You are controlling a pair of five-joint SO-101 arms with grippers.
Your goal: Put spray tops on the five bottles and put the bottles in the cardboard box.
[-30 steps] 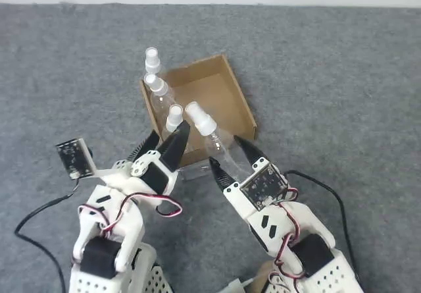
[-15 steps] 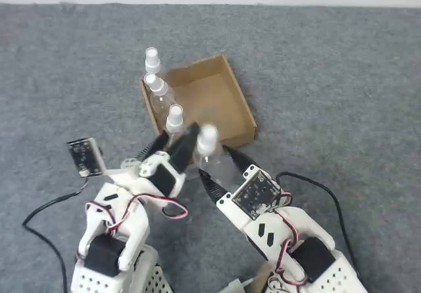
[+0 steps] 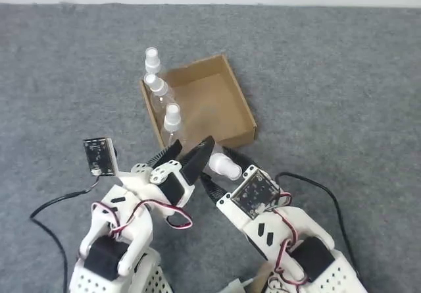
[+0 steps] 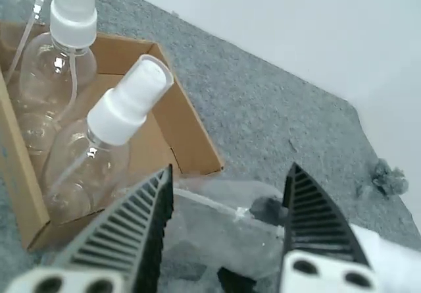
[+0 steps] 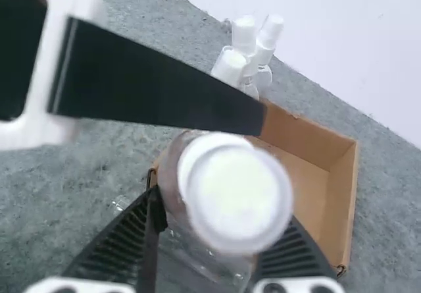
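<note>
1. High view: my right pincer (image 3: 212, 162) is closed on a clear bottle (image 3: 227, 168). The bottle is tilted, white spray top already on, just in front of the cardboard box (image 3: 245, 108). My left pincer (image 3: 195, 141) is spread wide beside it and grips nothing. Three capped bottles (image 3: 172, 118) stand in a row along one wall of the box.
2. Left wrist view: the clear bottle (image 4: 217, 214) lies between the left pincer's (image 4: 230, 171) parted jaws. The box (image 4: 191, 135) and the capped bottles (image 4: 99, 141) are just beyond.
3. Right wrist view: the spray top (image 5: 233, 191) faces me, and the right pincer's (image 5: 220, 211) jaws clamp the bottle below it. The box (image 5: 329, 174) lies beyond.
4. My reading: capping looks done and boxing is in hand. Next, the left pincer should back off, then the right lifts the bottle over the near wall and stands it beside the row.
</note>
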